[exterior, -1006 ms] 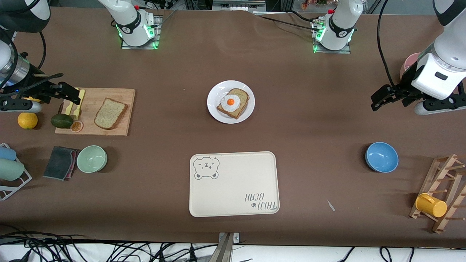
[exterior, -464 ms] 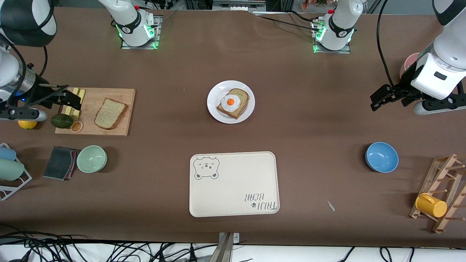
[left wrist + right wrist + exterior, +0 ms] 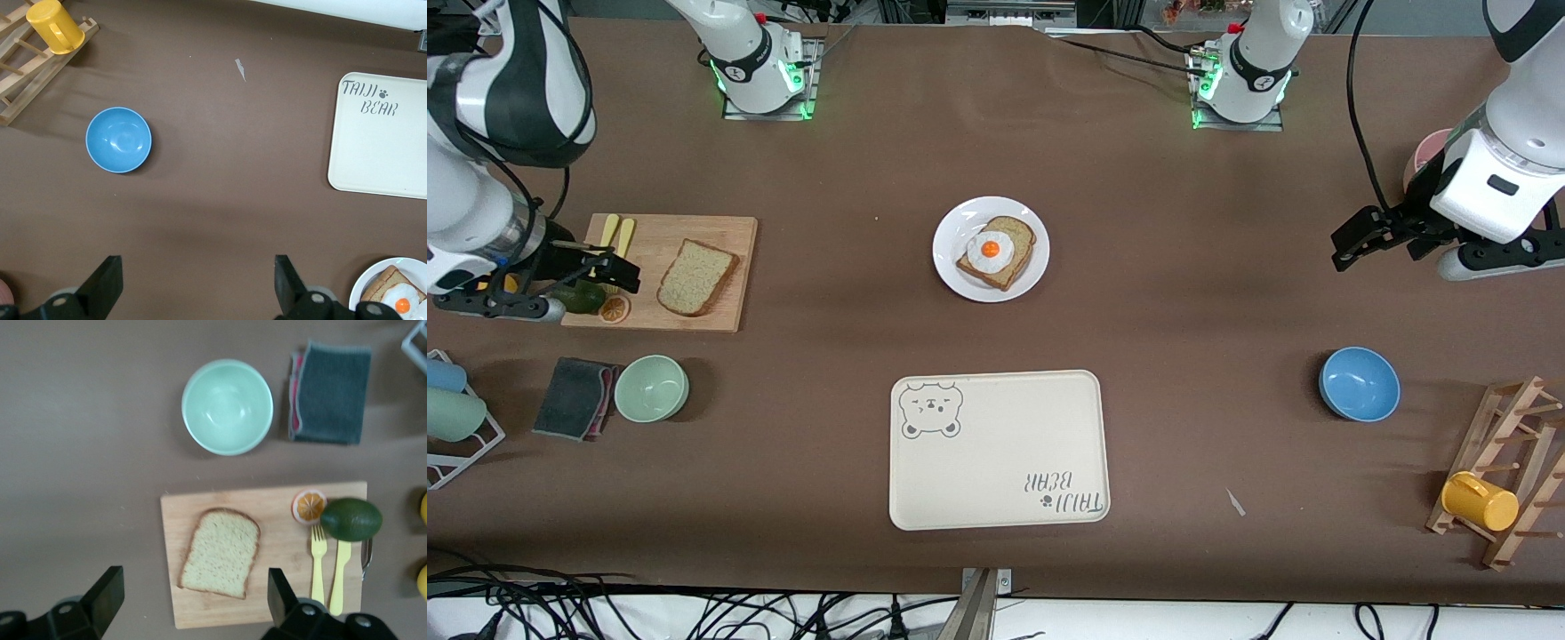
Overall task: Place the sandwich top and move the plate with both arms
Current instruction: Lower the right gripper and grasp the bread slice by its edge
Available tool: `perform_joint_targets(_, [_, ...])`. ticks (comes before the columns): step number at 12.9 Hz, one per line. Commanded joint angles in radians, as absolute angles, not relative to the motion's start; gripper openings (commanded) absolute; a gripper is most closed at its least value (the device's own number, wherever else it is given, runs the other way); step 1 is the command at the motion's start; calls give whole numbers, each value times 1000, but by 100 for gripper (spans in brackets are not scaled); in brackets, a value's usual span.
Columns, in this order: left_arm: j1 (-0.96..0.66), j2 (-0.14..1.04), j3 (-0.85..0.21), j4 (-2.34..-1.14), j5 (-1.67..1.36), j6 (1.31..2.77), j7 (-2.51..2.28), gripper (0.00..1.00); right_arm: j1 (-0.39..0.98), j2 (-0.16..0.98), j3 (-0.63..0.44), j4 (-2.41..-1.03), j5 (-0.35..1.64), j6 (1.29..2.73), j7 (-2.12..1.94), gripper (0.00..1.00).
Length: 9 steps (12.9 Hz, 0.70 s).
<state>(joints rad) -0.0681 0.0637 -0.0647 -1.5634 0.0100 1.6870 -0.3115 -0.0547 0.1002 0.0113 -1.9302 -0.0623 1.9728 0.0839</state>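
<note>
Front view: right hand (image 3: 618,271) hovers open over cutting board (image 3: 729,267).

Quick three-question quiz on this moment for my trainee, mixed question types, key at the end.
1. True or false: the sandwich top lies on the wooden cutting board.
2. What sits on the toast on the plate? A) fried egg B) avocado C) orange slice
3. Fill in: both the left gripper and right gripper are ____.

Key: 1 true; 2 A; 3 open.
</note>
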Motion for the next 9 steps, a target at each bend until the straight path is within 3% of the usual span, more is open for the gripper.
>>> perform_joint_targets(1, [-78, 75, -58, -1531, 17, 1660, -324, 100, -57, 2, -12, -2130, -54, 2069, 104, 95])
perform_joint_targets(9, [-78, 75, -58, -1531, 17, 1655, -325, 100, -57, -6, -129, -2351, -52, 2290, 110, 92])
